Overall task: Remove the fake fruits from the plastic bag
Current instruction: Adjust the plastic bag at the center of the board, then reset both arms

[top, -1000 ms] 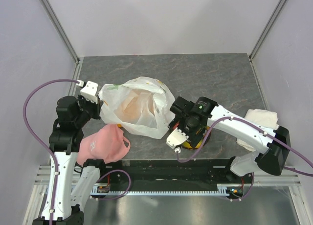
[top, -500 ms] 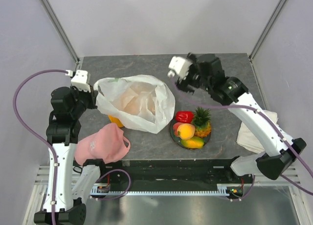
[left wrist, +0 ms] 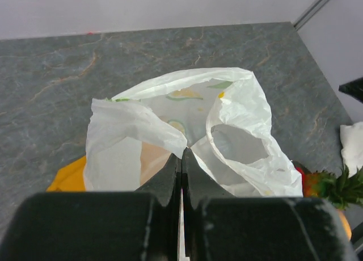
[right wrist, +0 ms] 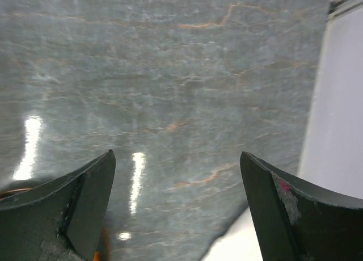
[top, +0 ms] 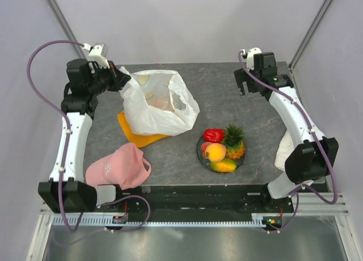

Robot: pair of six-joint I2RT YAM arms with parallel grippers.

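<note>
Left gripper (left wrist: 182, 154) pinches plastic bag (left wrist: 232, 116), seemingly lifted; right gripper (right wrist: 177, 154) gapes.

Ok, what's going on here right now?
The left gripper is shut on the rim of the plastic bag, holding it up at the far left of the table. The right gripper is open and empty near the far right corner. Four fake fruits sit grouped beside the bag; a peach-coloured shape shows through it.

Plastic bag (top: 161, 105) in left hand (top: 123, 79) (fake fruits (top: 221, 150) apart)
</note>
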